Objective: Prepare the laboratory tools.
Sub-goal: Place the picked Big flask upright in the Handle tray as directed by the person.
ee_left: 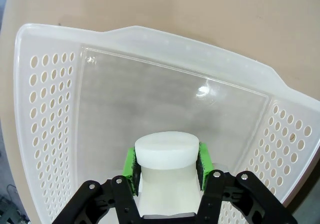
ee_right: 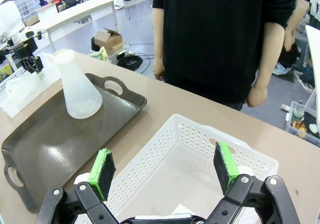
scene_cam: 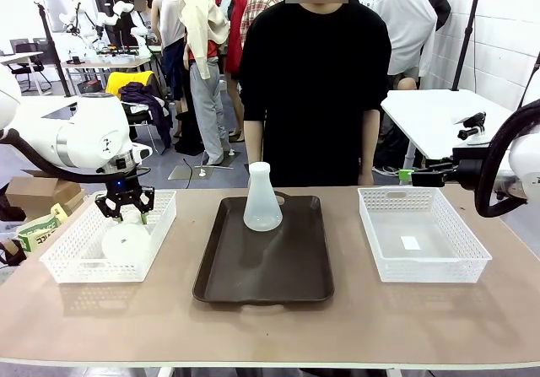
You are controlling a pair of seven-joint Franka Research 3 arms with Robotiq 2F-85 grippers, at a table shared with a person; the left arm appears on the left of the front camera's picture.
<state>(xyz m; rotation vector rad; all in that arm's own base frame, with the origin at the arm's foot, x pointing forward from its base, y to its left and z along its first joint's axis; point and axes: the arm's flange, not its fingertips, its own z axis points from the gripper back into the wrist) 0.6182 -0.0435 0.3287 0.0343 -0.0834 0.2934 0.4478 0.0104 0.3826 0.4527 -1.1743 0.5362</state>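
The left gripper (ee_left: 167,166) was clamped on the neck of a frosted white conical flask (scene_cam: 126,240) in the left white mesh basket (scene_cam: 63,259). It should lift straight, clearing the wall. The right gripper (ee_right: 165,171) gaped empty.

Your front camera sits at the robot's edge of the tan table (scene_cam: 270,326), looking down across it at the dark brown rectangular tray (scene_cam: 263,267) in the middle and the person behind it. Your left wrist camera looks almost straight down, close, into the white perforated plastic basket (ee_left: 45,134) left of that tray. Your right wrist camera hangs low over the matching white basket (ee_right: 150,156) right of the tray, facing across it; it shares the tray, the person's torso and the far basket with the front view.
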